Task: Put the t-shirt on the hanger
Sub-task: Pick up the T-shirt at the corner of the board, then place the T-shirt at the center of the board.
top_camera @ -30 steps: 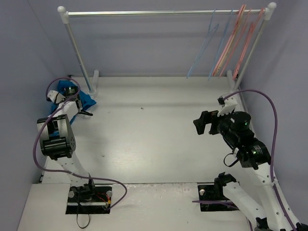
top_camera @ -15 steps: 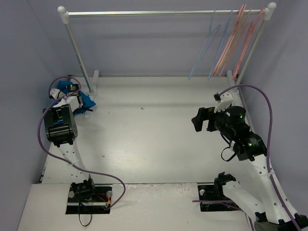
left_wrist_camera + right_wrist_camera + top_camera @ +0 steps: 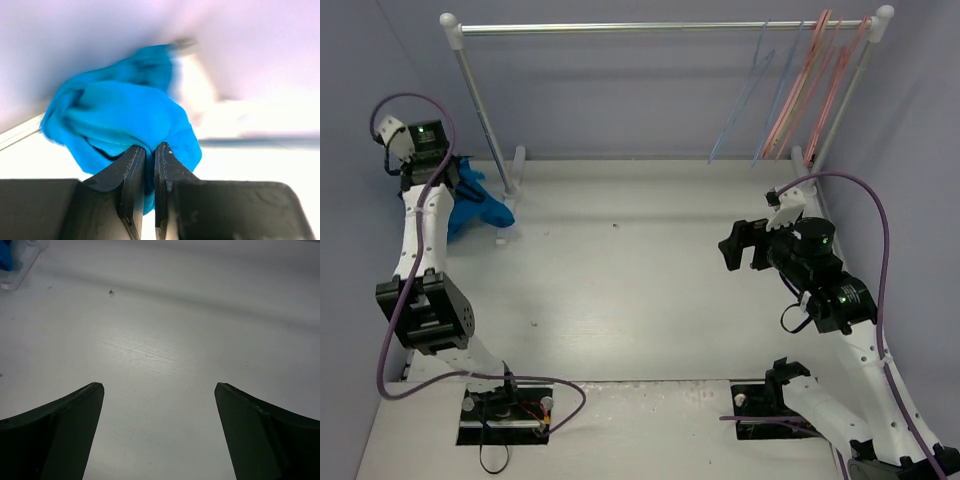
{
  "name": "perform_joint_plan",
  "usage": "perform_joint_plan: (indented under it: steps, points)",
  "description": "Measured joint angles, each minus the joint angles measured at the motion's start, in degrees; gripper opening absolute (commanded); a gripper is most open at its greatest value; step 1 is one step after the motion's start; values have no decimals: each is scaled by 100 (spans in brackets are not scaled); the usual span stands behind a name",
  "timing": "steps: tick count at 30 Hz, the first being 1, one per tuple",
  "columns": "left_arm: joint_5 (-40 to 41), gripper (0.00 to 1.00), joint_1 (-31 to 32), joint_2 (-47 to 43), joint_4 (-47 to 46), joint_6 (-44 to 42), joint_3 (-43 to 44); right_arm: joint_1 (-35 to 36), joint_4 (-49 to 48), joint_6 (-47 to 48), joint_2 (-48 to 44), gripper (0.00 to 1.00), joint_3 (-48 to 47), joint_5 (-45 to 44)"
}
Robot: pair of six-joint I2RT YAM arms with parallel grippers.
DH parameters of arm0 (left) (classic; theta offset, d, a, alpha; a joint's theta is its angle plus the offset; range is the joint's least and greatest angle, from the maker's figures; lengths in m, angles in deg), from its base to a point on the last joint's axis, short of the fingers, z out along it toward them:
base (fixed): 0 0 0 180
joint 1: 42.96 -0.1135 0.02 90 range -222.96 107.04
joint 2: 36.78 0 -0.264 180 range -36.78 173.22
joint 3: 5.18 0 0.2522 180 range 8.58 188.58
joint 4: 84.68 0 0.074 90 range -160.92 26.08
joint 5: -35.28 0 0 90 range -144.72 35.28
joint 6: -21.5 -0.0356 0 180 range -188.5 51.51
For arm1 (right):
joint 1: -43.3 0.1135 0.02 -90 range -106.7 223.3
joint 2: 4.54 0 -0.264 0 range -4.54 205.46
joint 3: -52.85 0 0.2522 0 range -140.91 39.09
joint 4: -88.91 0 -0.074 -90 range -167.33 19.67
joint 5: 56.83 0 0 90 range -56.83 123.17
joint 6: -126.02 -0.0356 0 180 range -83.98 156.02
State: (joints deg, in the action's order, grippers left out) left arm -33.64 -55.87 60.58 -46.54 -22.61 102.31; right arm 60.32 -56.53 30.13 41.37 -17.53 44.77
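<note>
Lifted since earlier, the t-shirt (image 3: 125, 110) is pinched in the nearly closed left end effector (image 3: 149, 147); letting it go over the table, to be spread out there, is likely needed next.

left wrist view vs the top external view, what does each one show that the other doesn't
Only the left wrist view: the left gripper nearly shut, pinching a fold of the t-shirt. Only the top external view: the light-blue hanger on the rack rail beside pink hangers, and the open right gripper above the table. Both: the bunched blue t-shirt.
</note>
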Motion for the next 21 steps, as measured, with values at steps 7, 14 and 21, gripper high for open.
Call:
perform_joint_plan:
  steps: [7,14,21]
  points:
    - [-2695,0,579,-1281,302,-68,1062,127,-188,-7,-35,100,-166,203]
    - [-4636,22,1919,-2437,127,125,343,507,-352,-2,-127,100,-181,334]
    - [-4824,61,3071,-4553,577,341,-2929,564,-348,92,11,100,-186,345]
